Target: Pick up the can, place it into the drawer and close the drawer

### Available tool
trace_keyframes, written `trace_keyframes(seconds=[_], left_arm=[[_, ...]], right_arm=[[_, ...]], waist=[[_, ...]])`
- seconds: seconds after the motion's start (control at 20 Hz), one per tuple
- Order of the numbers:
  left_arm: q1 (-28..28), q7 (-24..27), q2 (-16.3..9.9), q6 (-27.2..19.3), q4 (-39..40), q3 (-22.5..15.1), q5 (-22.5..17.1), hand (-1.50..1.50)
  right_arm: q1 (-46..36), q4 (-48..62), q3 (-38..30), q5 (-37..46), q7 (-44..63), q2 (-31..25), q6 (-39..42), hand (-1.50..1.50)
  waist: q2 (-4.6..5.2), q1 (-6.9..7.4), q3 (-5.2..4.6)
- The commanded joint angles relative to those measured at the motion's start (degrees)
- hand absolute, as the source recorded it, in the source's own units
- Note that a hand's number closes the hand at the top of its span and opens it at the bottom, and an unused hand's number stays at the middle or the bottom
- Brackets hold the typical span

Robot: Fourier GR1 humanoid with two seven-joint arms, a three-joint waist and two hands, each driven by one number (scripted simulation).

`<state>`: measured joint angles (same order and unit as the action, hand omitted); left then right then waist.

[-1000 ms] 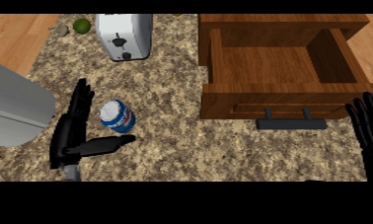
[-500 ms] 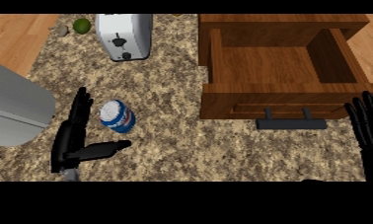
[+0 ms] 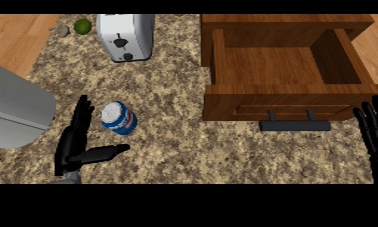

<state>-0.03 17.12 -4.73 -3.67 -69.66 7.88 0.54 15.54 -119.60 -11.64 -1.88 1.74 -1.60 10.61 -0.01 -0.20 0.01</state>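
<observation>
Left robot hand (image 3: 74,138) sits low on the left of my head view, fingers straight and spread away from the thumb, which juts out toward the right. It holds nothing. From here I see the can (image 3: 119,118) standing on the counter (image 3: 184,136) just beside those fingers, on their right, above the thumb; I cannot tell whether the fingers touch it. The can is blue and white with a pale round top, and it leans slightly.

Over at the right edge I see the right robot hand (image 3: 368,131), only its straight fingers showing, pointing up and apart, resting near the drawer's front corner and gripping nothing.

The drawer (image 3: 280,66) is wooden and pulled open, its bare floor visible, with a dark handle (image 3: 294,122) on the front panel. It lies well apart from the can, across a stretch of speckled counter.

Toward the top I see a white toaster (image 3: 125,36), and just left of it a small green fruit (image 3: 83,26). A grey rounded object (image 3: 22,108) fills the left edge, near the left robot hand.
</observation>
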Motion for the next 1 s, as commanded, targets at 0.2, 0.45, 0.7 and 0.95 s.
trace_keyframes(seconds=[0.2, 0.45, 0.7, 0.95], left_arm=[[-3.8, 2.8, 0.1, 0.0, 7.5, 1.2, -1.3, -1.5], [-6.0, 6.8, -1.9, 1.1, 12.8, 2.7, -1.9, -1.5], [-8.6, 6.2, 0.1, -2.2, 14.6, 1.3, -0.6, -1.5], [-10.0, 7.3, -0.2, -2.3, 17.1, 1.3, -1.1, -1.5]], right_arm=[[-0.1, 2.2, 1.3, 2.4, -3.5, 1.5, -0.5, -1.5], [-2.6, 0.9, -2.2, -1.7, 0.8, -0.3, 1.4, -1.5], [-3.2, -2.3, -3.3, -3.4, 6.4, -1.9, 1.2, -1.5], [-1.4, -2.0, -2.6, -1.0, 3.5, -0.2, 1.1, -1.5]], waist=[[0.0, 0.01, -0.01], [0.0, 0.04, -0.01], [0.0, 0.01, -0.01], [0.0, -0.02, -0.01]])
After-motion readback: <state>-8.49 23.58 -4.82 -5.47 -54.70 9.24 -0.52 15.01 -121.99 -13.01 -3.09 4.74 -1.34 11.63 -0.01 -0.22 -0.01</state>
